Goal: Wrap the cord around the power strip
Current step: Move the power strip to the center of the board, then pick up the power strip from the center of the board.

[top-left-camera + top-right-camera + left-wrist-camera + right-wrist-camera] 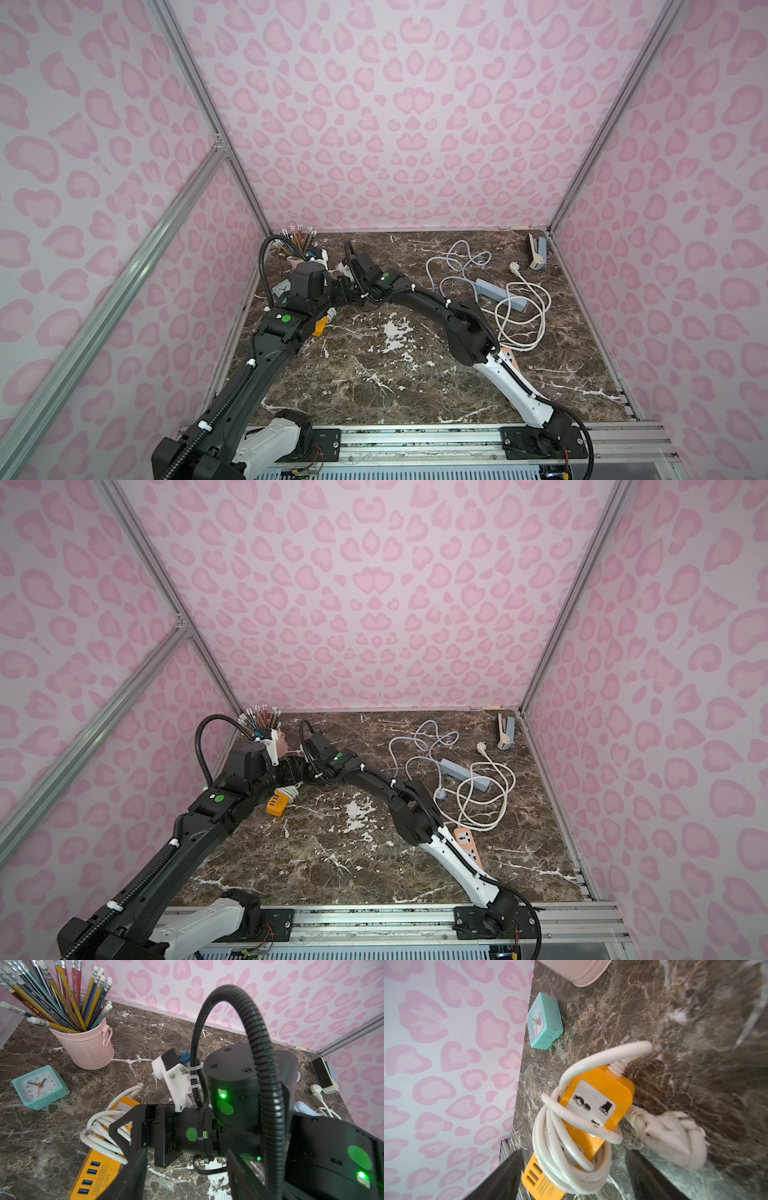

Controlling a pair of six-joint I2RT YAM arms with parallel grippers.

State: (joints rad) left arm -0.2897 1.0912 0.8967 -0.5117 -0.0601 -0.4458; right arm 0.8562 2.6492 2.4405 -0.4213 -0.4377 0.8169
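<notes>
My left gripper (185,1176) hangs close by the orange plastic power strip (612,1084) on the brown marble table (374,386), jaws apart and empty. The strip's white cord (550,1147) lies coiled round it. My right gripper (574,1159) straddles the coils, jaws spread and gripping nothing, so the wrap looks done. Beyond the strip sits a square teal clock (548,1022).

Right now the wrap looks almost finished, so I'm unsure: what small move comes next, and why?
Probably shift the open right jaws onto the plug and tuck it in: the cord already loops the orange power strip several times, but the plug lies loose beside it.
</notes>
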